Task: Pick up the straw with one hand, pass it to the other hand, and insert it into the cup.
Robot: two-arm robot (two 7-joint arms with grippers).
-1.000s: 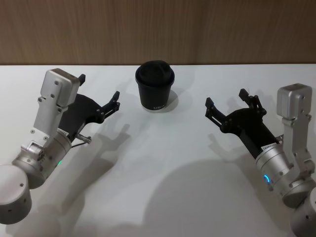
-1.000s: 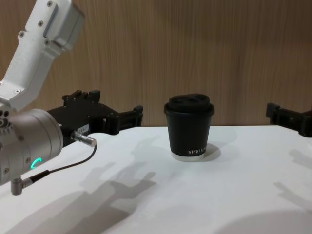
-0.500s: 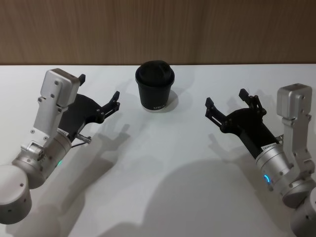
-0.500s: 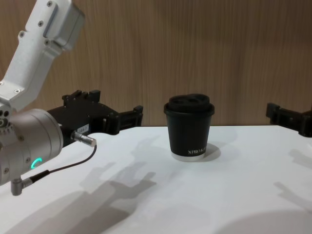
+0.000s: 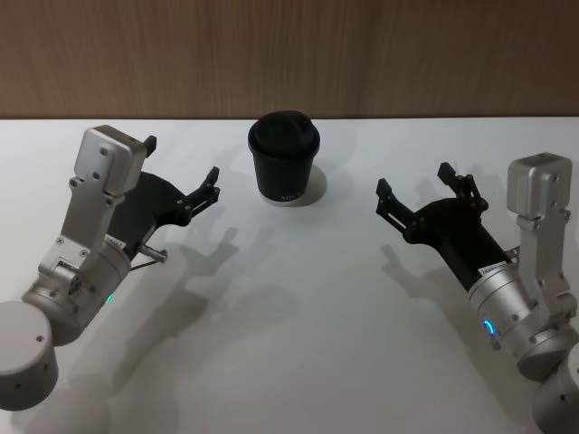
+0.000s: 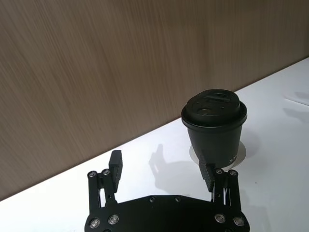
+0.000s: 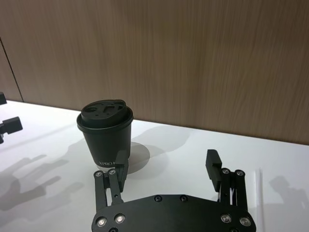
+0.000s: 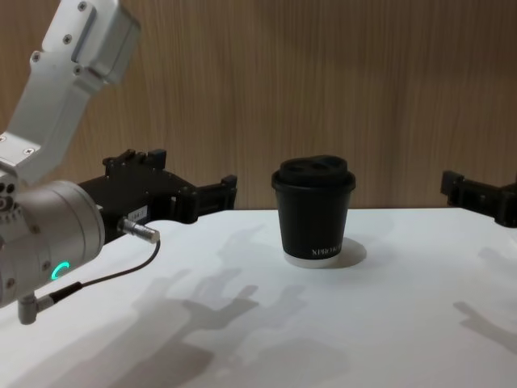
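On the white table (image 5: 298, 344) our left gripper (image 5: 181, 158) and right gripper (image 5: 414, 179) both hover, jaws spread wide, holding nothing. The cup (image 5: 285, 167) stands upright between them, untouched. The straw (image 7: 261, 193) lies flat just outside our right fingers (image 7: 213, 163).

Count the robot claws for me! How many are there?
2. The left claw is open, to the left of the cup. The right claw is open, to the right of the cup. No others seem to be hidden.
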